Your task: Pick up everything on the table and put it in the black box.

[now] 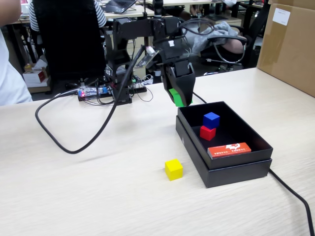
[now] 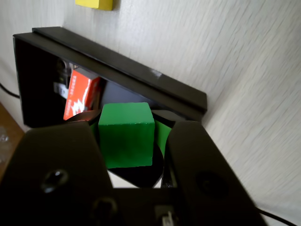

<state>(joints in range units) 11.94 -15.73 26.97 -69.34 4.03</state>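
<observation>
Green cube (image 2: 126, 134), plain and sharp-edged, is pinched in the gripper (image 1: 179, 98) at frame centre, above the far-left corner of the black box (image 1: 224, 167). Risk: released here it may strike the rim and fall outside. Yellow cube (image 1: 173, 169) remains on the table (image 1: 98, 196), lower centre.

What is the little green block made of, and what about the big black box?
The small green cube looks like painted wood or hard plastic: flat even colour, crisp edges, faint sheen. I cannot tell which. The shallow black rectangular box looks like matte cardboard: dull thin walls with a stepped double rim.
</observation>
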